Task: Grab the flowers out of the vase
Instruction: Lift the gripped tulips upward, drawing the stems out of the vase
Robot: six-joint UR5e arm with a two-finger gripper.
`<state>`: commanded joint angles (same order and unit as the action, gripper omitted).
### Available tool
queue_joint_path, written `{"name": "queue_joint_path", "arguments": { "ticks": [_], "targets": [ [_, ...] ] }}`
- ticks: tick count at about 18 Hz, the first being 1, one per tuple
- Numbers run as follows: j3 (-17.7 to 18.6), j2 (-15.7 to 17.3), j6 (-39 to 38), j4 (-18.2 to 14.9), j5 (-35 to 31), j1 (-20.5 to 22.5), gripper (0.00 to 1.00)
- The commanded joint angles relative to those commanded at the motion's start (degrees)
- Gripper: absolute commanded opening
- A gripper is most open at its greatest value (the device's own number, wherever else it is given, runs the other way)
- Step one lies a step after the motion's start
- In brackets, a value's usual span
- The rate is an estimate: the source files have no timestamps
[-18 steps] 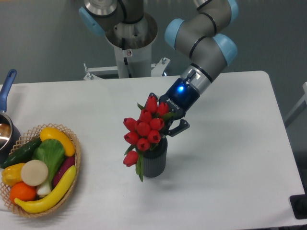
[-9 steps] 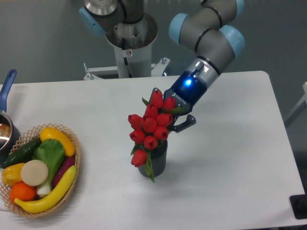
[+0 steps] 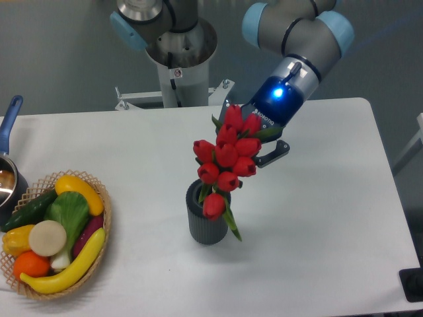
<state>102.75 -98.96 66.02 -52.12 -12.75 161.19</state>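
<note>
At the far left of my feed, a pot (image 3: pixel 8 173) with a blue handle is cut off by the frame edge, so I see only a sliver of its rim and the handle slanting up. Just beside it on the white surface (image 3: pixel 330 218) sits a wicker basket (image 3: pixel 104 218), its lower left edge also clipped, heaped with toy produce: a yellow banana (image 3: pixel 69 267), an orange (image 3: pixel 31 264), a cucumber (image 3: pixel 28 209) and other pieces I cannot name with certainty.

Near the middle stands the vase (image 3: pixel 206 223), dark grey and ribbed, upright, its round mouth partly showing at the left. The flowers (image 3: pixel 227 160), a bunch of red tulips, hang tilted above and to the right of it, lifted so that the lowest bloom and a green leaf overlap the rim from my viewpoint. Whether the stem ends are clear of the mouth I cannot tell; the blooms hide them.

Behind the bunch, the pincer (image 3: pixel 254 142) is clenched on the flowers, though the blooms cover most of it and only one dark finger pokes out at the right. A blue light glows on the wrist above. The arm (image 3: pixel 297 33) rises out of the top of the frame, its upper part cut off.
</note>
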Motion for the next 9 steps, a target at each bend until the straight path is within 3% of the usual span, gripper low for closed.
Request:
{"name": "queue_joint_path", "arguments": {
  "ticks": [9],
  "targets": [
    [-2.73, 0.0, -9.68, 0.0, 2.37, 1.05, 0.44]
  ]
}}
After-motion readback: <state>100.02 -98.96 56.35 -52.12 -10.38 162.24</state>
